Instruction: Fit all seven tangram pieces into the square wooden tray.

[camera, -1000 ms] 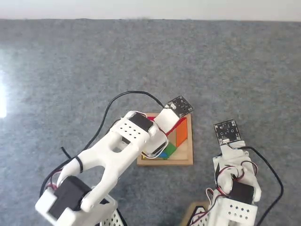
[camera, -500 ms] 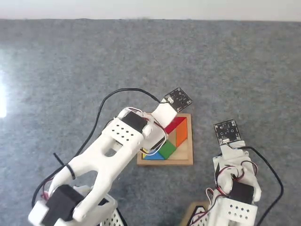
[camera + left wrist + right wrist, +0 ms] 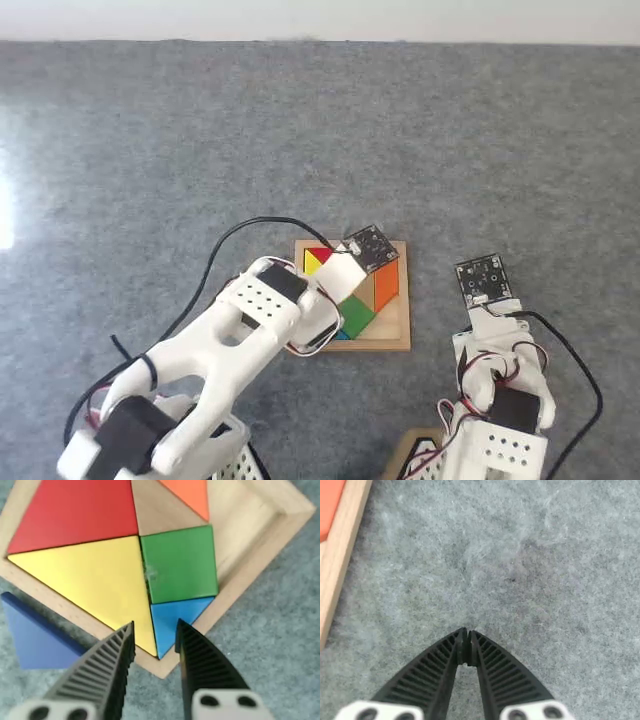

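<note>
- The left tool (image 3: 155,626) hangs just over one corner of the square wooden tray (image 3: 237,582), its ribbed jaws a little apart with nothing between them.
- The right tool (image 3: 466,636) is pressed closed and empty above the grey, felt-like worktop (image 3: 530,555), just beside the tray's outer edge.
- In the tray lie a red triangle (image 3: 75,515), a yellow triangle (image 3: 95,585), a green square (image 3: 180,562), a small blue triangle (image 3: 177,617) and an orange piece (image 3: 187,495), edge to edge.
- A tan triangular patch (image 3: 160,515) sits between them. Whether it is a plain wooden piece or bare tray floor cannot be told.
- A dark blue piece (image 3: 35,640) lies flat on the worktop outside the tray, close beside its rim, so the task looks unfinished.
- The pieces appear to be painted wood, so they are probably light, stiff and unlikely to break. Their smooth faces may slip between the jaws.
- The dark blue piece is thin and lies flat, so the likely hold is across two opposite side edges near its middle, jaws coming straight down.
- The soft surface should give slightly, letting the fingertips get under the edge.
- The side near the rim leaves little room for a finger, so nudging the piece away first may help.
</note>
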Robot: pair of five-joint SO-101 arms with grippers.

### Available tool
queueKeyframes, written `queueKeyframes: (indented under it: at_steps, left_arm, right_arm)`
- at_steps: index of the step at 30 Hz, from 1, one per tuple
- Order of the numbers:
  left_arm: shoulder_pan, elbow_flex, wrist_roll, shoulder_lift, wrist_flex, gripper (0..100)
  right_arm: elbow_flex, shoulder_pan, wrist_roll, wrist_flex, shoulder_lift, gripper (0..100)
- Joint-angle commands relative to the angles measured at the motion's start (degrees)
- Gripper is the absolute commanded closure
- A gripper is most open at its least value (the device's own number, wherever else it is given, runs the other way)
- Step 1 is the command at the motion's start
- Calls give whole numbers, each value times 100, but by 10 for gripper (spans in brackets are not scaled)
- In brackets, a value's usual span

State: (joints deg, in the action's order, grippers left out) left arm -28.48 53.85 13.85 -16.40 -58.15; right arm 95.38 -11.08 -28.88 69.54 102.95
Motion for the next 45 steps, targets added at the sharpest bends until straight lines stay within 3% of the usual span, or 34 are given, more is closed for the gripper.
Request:
queueKeyframes:
  at_steps: [1,8,13,15,21,25,34,39,45]
  left_arm:
    - [0,13,53,-167,88,874]
    - [501,-796,-62,-730,-334,874]
    - [1626,-1191,-484,-967,-695,870]
    - [2031,-1138,-484,-703,-695,870]
    - [2409,-1209,-536,519,-466,844]
    - [2848,-1446,-932,1081,-255,837]
    - [2892,-2088,-712,1653,-281,803]
    - [2532,-2097,-721,1943,-492,777]
    - [2409,-2141,-1046,2347,-536,778]
  right_arm:
    - [105,57,0,13,66,982]
    - [105,31,0,13,66,982]
    - [105,57,0,13,66,982]
    - [105,57,0,13,66,982]
    - [105,66,0,13,66,982]
    - [105,48,0,13,66,982]
    - [105,57,0,13,66,982]
    - [105,57,0,13,66,982]
    - [105,57,0,13,66,982]
